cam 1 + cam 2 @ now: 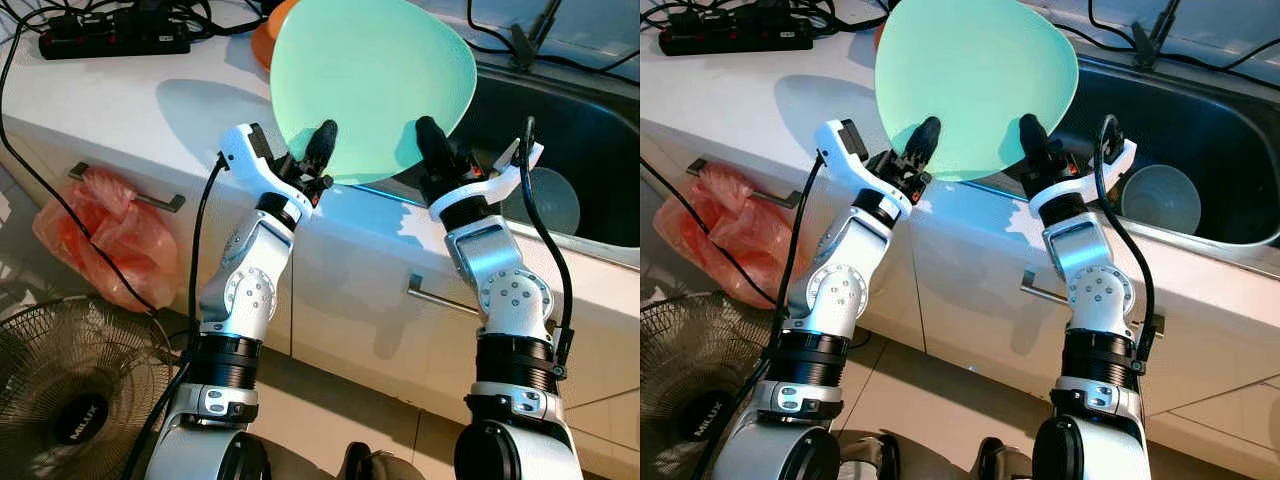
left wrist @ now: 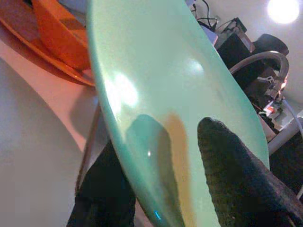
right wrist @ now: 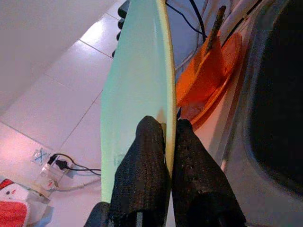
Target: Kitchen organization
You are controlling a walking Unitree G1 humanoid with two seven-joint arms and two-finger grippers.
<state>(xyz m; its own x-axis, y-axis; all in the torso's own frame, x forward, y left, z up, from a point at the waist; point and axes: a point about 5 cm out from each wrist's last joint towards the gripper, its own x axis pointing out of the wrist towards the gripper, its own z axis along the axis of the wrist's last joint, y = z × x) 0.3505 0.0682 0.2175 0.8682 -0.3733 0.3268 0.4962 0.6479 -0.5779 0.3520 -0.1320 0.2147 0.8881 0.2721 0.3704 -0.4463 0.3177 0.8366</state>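
**The right arm holds a plate at the sink's edge**

A large, pale mint-green, rounded plastic plate (image 1: 372,85) hangs tilted in the upper middle of the frame, above the front edge of the white surface (image 1: 120,110) and beside the dark steel sink (image 1: 590,150). Both arms are raised and bent at the elbow. The left end effector (image 1: 318,150) is open around the plate's lower left rim, one black finger to each side. The right end effector (image 1: 432,148) is closed on the lower right rim, fingers nearly together with the thin edge between them. The step in hand appears to be carrying the plate to a resting place. Orange dishes (image 3: 210,80) lie behind it at the frame's top, and a pale round bowl (image 1: 1160,200) sits in the sink. The next move likely calls for the right arm travelling alone, keeping the grip firm so the plate does not twist free.
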